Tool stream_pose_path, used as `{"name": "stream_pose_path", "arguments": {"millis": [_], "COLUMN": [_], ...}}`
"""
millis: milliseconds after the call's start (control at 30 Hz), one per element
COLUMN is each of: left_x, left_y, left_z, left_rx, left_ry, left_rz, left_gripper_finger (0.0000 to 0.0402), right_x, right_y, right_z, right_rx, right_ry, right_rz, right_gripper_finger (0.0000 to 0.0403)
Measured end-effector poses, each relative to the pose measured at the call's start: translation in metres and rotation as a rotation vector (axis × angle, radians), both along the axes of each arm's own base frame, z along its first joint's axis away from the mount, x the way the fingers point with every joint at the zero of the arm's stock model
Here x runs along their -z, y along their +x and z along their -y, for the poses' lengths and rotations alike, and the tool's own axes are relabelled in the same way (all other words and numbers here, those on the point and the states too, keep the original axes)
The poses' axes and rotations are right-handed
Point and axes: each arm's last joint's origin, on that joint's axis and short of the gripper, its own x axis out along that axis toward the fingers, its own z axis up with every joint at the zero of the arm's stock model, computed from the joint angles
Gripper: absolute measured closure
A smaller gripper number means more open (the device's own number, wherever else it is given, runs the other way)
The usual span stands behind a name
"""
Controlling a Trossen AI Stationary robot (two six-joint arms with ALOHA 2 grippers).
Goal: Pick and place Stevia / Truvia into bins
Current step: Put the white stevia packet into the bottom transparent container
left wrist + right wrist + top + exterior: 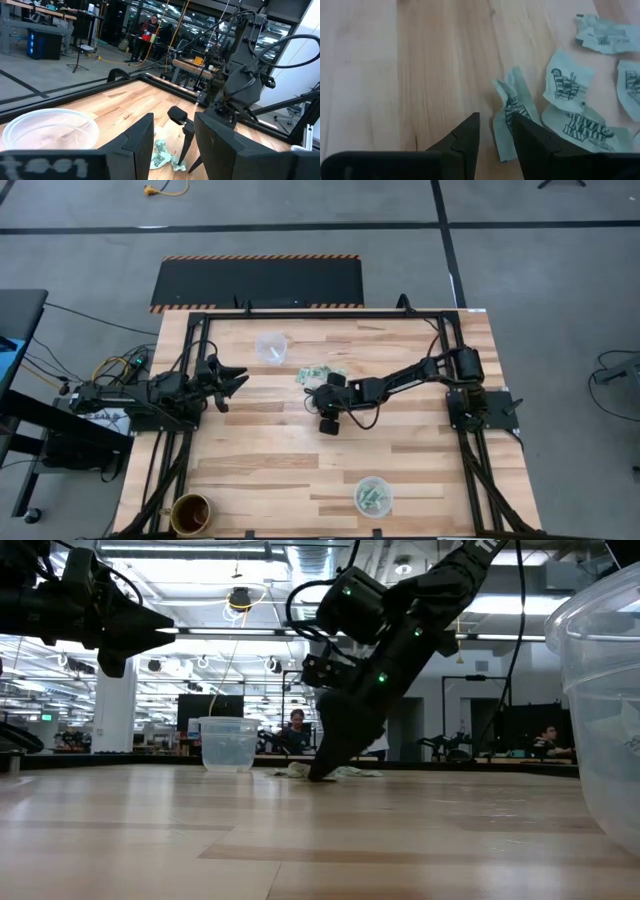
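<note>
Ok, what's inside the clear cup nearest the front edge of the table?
The front cup holds several green-and-white packets lying at its bottom. Their count can't be told, since they overlap. The other clear cup at the back looks empty.

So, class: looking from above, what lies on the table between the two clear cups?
In the high view, the packet pile and the right gripper lie between the far cup and the near cup.

I see a brown cup [190, 513] at the table's [260, 460] near left corner, a black mat [258, 282] on the floor beyond, and people [296, 726] at desks behind.
</note>
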Motion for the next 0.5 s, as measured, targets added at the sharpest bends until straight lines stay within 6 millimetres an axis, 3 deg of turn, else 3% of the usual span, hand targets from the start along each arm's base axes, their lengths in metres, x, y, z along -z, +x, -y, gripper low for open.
{"name": "stream_pose_path", "arguments": {"millis": [133, 300, 500], "left_x": [0.000, 0.000, 0.000], "left_y": [0.000, 0.000, 0.000], "left_z": [0.000, 0.000, 0.000], "left_rx": [0.000, 0.001, 0.001], "left_ry": [0.000, 0.000, 0.000], "left_rz": [0.000, 0.000, 0.000], "left_gripper_finger": [0.0271, 0.0271, 0.0271], "right_x": [0.000, 0.000, 0.000], "right_y": [0.000, -0.001, -0.002], "right_z": [-0.002, -0.012, -0.030], "right_rx": [0.027, 0.041, 0.066], "right_ry": [0.025, 0.055, 0.117], "right_rz": [0.005, 0.009, 0.018], "right_gripper_finger": [0.0326, 0.0393, 0.0398]}}
